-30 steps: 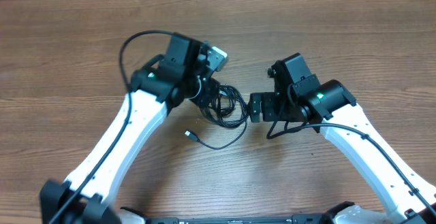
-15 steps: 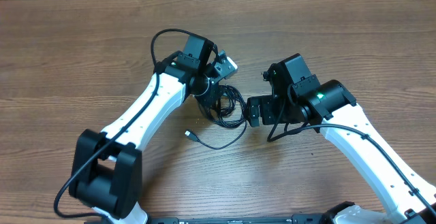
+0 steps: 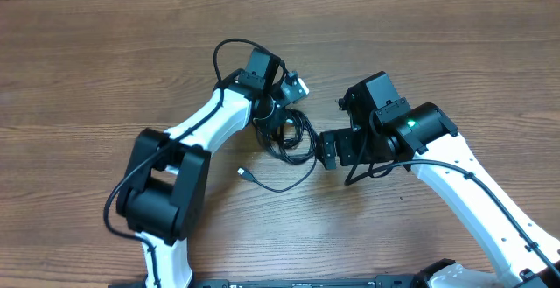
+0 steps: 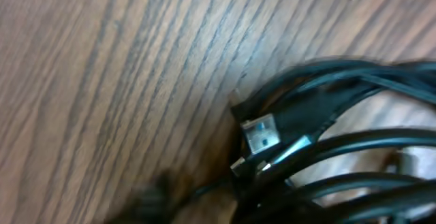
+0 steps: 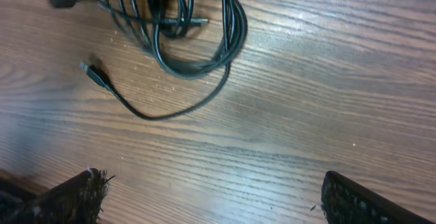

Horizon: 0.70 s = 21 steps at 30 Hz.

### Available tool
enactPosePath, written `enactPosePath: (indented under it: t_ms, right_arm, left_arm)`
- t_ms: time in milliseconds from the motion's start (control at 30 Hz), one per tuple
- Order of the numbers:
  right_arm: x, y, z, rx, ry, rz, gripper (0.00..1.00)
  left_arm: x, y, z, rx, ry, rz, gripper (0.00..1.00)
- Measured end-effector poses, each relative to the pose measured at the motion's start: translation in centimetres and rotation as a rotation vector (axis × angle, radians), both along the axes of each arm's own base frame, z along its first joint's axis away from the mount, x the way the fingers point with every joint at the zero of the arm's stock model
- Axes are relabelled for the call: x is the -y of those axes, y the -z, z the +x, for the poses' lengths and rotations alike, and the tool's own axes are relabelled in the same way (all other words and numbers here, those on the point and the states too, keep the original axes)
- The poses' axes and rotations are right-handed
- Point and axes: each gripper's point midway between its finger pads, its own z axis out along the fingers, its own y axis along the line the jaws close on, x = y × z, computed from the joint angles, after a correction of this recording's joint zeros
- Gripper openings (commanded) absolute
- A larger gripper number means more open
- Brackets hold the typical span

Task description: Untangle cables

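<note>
Overhead, the cables [image 3: 294, 137] lie under the left tool [image 3: 269, 123], whose opening I cannot tell; the right tool [image 3: 327, 148], wide, is just beside.

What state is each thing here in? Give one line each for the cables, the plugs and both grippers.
cable bundle, coiled and tangled, lying on the table.
loose strand, curving out of the bundle, its plug end free on the table.
USB plug, unplugged, lying among the strands.
left gripper, at the bundle's left edge; open or shut cannot be told.
right gripper, fingers wide open, holding nothing, apart from the bundle.
</note>
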Motion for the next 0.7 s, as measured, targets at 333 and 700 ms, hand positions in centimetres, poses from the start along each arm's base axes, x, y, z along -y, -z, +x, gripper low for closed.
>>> enactPosePath:
  t_ms: [333,700]
  right_arm:
    - [0.0,0.0,0.0,0.008,-0.021,-0.003,1.00]
    - [0.0,0.0,0.0,0.008,-0.022,-0.002,1.00]
  left_arm:
    - [-0.6,1.0,-0.8,-0.084,-0.100,-0.001,0.04]
    - [-0.1,-13.1,0.6,0.090,-0.223,-0.164,0.04]
